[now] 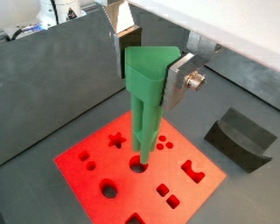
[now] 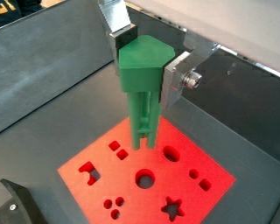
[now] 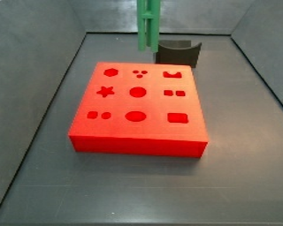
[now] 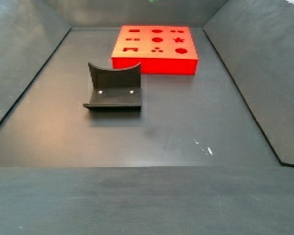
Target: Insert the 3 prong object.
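Pincer: the pincer [image 1: 154, 66] is hanging above the red block, closed on the broad upper end of the 3 prong object; in both wrist views a silver finger [image 2: 181, 66] is pressing against one flank of the green head, and another plate is showing on the opposite side.

3 prong object: the 3 prong object [image 1: 146, 105] is hanging upright in the grip, with its slender lower part pointing down at the block. In a side view only its lower length [image 3: 148, 25] is showing, above the far edge of the block and just left of the dark grey curved block.

Red block: the red block [image 3: 138, 110] is lying flat on the surface [image 3: 244, 159], its top full of shaped holes, all of them looking empty.

Dark grey curved block: the dark grey curved block [image 4: 114, 87] is sitting apart from the red block, untouched.

Done so far: I am judging the pick-up as finished, since the peg is off the surface and firmly pinched.

Left to do: the insertion itself. The tip is hanging clear above the block, not in any hole. It needs lining up over the three-dot cluster [image 3: 141, 72] near the far edge, then lowering straight in.

Uncertain: I cannot tell how closely the prongs are matching that cluster's turn.
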### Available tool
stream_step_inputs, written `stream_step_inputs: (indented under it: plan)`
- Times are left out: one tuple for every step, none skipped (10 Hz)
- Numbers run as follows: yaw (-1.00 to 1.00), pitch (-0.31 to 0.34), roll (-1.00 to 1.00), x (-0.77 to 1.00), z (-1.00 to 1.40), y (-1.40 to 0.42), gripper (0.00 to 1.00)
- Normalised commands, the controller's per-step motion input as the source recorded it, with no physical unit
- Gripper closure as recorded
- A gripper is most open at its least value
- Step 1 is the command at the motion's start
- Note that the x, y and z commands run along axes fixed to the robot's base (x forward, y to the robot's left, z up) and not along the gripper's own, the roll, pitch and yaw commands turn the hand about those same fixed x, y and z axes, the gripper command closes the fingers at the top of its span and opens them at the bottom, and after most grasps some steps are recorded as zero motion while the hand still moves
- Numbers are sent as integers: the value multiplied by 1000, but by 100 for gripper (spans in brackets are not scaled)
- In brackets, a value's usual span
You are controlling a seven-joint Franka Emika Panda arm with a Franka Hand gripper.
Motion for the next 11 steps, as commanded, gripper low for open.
stream_step_inputs:
  plan:
    - [-106,33,-54,191,0,134,100]
    - [-580,163,-17,266,-303,377,100]
    - [-800,111,0,186,-360,237,100]
    - [-843,60,0,186,-309,194,100]
    - [-849,51,0,189,-289,197,100]
    - [-854,50,0,177,-289,197,100]
    - [-866,44,0,163,-266,194,100]
    - [-820,11,0,157,-180,234,100]
    - [-666,0,0,231,-97,380,100]
    - [-531,0,-6,257,-126,503,100]
    - [-511,0,-24,306,-146,511,100]
